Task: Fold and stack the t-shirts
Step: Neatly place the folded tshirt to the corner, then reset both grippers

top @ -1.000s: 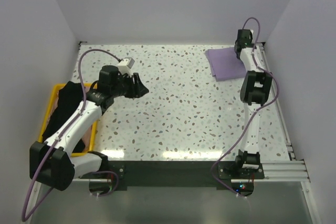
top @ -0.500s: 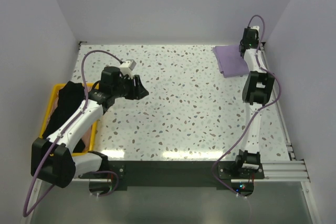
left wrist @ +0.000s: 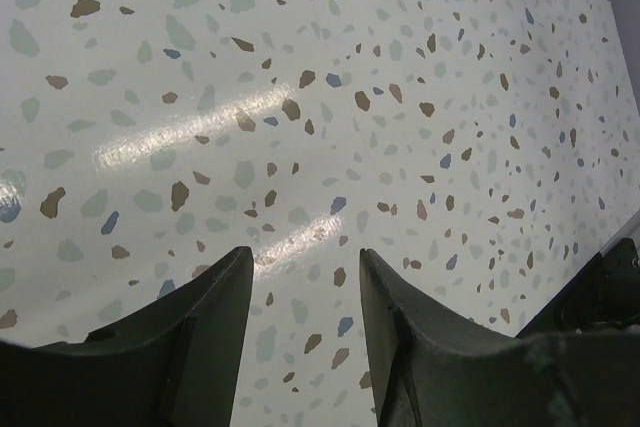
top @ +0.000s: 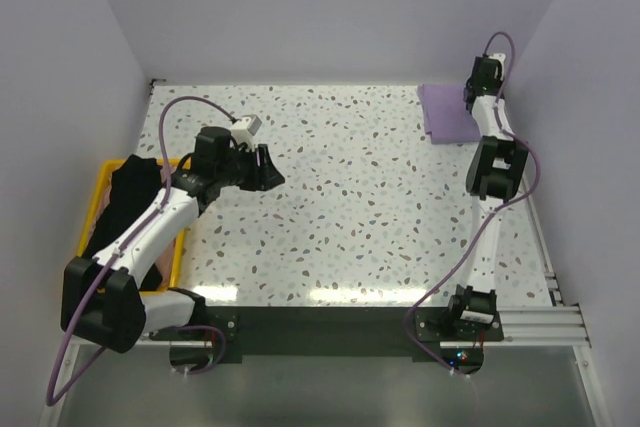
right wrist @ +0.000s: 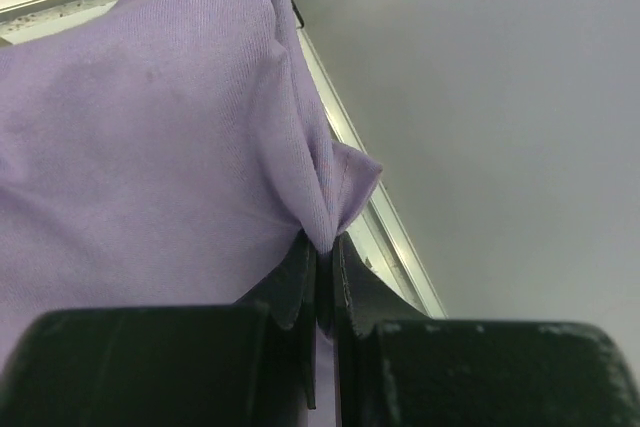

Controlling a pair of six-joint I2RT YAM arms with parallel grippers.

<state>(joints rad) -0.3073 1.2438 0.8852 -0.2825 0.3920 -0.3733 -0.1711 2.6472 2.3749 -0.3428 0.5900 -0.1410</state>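
Right hand (right wrist: pixel 322 247) pinches the lavender t-shirt (top: pixel 447 114), well away from the yellow crate (top: pixel 170 265).
The right hand's fingers are clamped on a bunched edge of the shirt, which lies on the tabletop (top: pixel 360 207). The black t-shirt (top: pixel 125 192) is heaped in the crate. Just beside the crate, the left hand (left wrist: pixel 300 267) hovers spread and empty.

**Speckled table, yellow crate at its left edge**

We saw a white table (top: pixel 350 207) flecked with brown, grey and blue chips, with glare streaking its near part. A yellow crate (top: pixel 176 257) sat at the table's left edge. Pale walls (top: pixel 320 17) closed in three sides, and a metal rail (top: pixel 545 247) ran along the right edge.
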